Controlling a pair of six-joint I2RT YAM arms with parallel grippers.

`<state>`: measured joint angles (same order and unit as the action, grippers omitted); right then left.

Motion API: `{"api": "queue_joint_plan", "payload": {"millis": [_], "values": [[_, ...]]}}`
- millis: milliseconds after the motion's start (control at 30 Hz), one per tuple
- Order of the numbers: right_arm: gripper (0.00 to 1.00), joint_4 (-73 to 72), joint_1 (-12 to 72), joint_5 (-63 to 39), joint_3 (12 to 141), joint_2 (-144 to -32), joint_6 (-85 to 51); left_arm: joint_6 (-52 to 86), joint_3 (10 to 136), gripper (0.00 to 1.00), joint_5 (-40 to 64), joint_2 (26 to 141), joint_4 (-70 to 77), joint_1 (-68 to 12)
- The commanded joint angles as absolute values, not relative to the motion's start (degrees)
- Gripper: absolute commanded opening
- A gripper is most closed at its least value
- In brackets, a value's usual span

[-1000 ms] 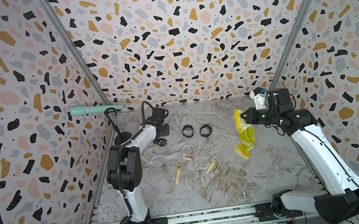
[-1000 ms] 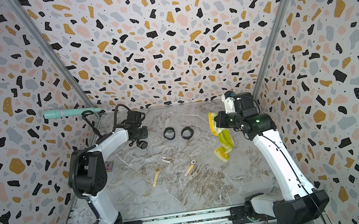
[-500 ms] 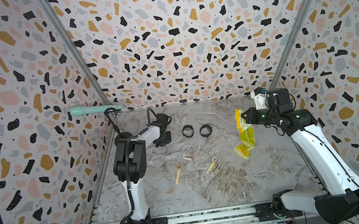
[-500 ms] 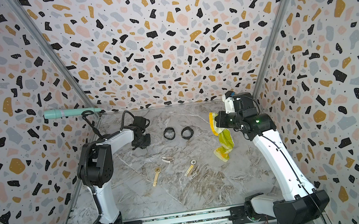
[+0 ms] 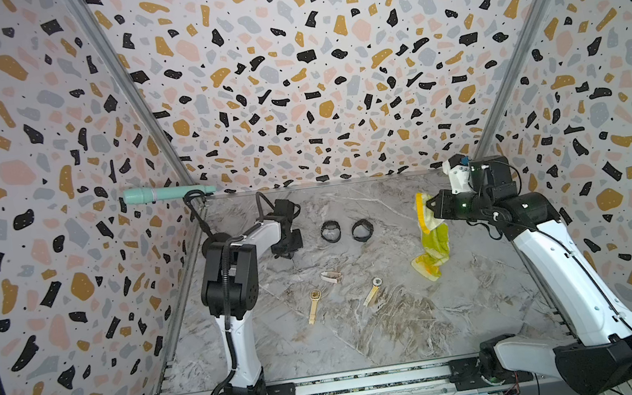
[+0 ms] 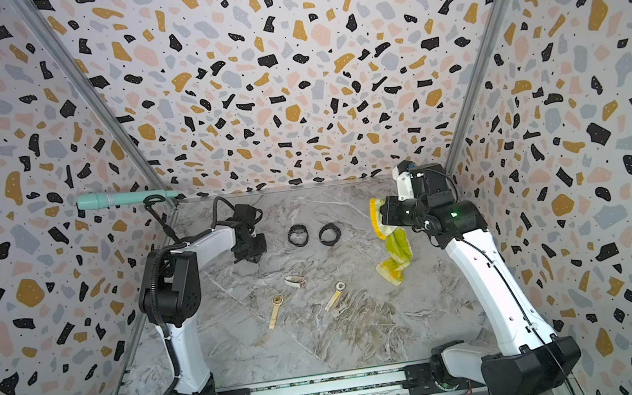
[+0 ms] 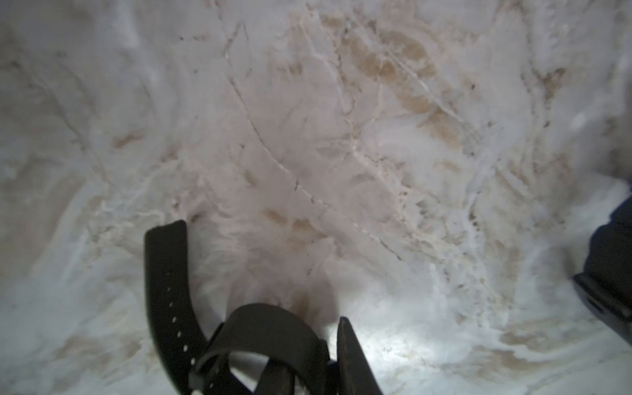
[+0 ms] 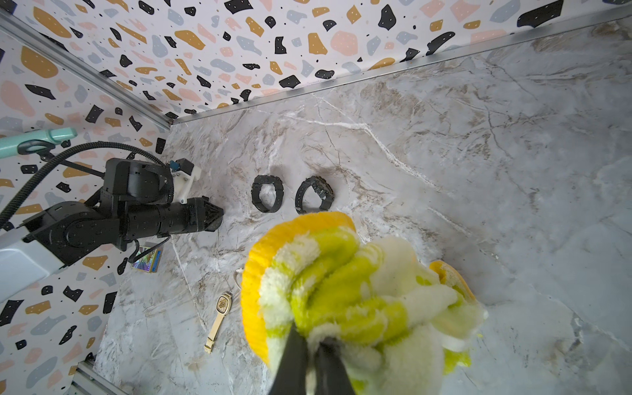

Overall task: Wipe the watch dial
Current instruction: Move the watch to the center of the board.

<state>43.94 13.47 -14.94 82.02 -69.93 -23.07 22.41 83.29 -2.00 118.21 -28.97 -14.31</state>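
A black watch with a perforated strap sits between the jaws of my left gripper, low over the marble table at the back left. One finger presses against its side and the jaws are shut on it. The other finger and the dial are hidden. My right gripper is shut on a yellow-green cloth. In both top views the cloth hangs from that gripper at the back right, its lower end near the table.
Two black strap loops lie between the arms. Nearer the front are two gold watches and a pale one. A teal handle sticks out from the left wall. A small shiny card lies under the left arm.
My left arm has swung inward and the gripper has come down over the black watch, its jaws narrowing onto it. The right arm and cloth have not moved.
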Motion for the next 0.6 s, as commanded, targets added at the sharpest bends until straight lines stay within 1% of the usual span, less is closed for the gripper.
{"api": "queue_joint_plan", "payload": {"millis": [0, 100, 333, 467, 567], "values": [[0.0, 44.03, 13.71, -14.13, 82.45, -67.58, -22.55, 29.84, 81.04, 0.17, 4.65, 116.45, -25.64, -14.14], [0.0, 43.6, 13.71, -14.59, 81.47, -66.96, -22.19, 35.32, 77.44, 0.16, 8.42, 114.82, -19.57, -15.04], [0.0, 43.47, 13.54, -14.77, 79.24, -65.66, -21.54, 44.05, 75.82, 0.17, 9.48, 112.21, -14.58, -19.23], [0.0, 43.57, 13.54, -15.01, 78.28, -64.71, -21.36, 47.44, 75.5, 0.26, 10.08, 111.01, -13.32, -21.01], [0.0, 43.68, 13.36, -15.47, 77.72, -64.03, -21.3, 47.18, 76.27, 0.33, 9.89, 111.09, -14.63, -21.86]]}}
